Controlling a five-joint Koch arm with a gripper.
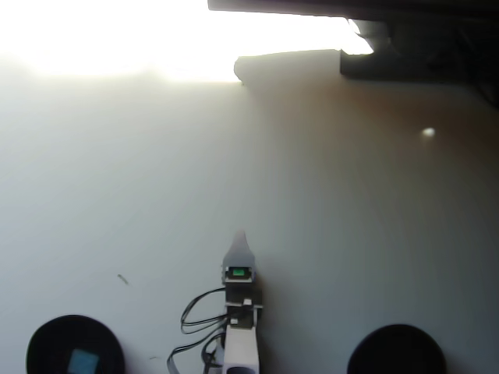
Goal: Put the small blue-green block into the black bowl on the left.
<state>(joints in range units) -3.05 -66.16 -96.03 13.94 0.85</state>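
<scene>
block in the left bowl, arm at centre

at the lower left of the overhead view, the small blue-green block lay inside the black bowl. a second black bowl sat at the lower right, well apart. between them the gripper pointed up the white table, only one tip showing, so i could not tell whether its fingers were parted or closed. black cables looped beside the arm.

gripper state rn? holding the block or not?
Gripper: open or shut cannot be told, only one tip shows. Not holding the block; it lies in the black bowl.
</scene>
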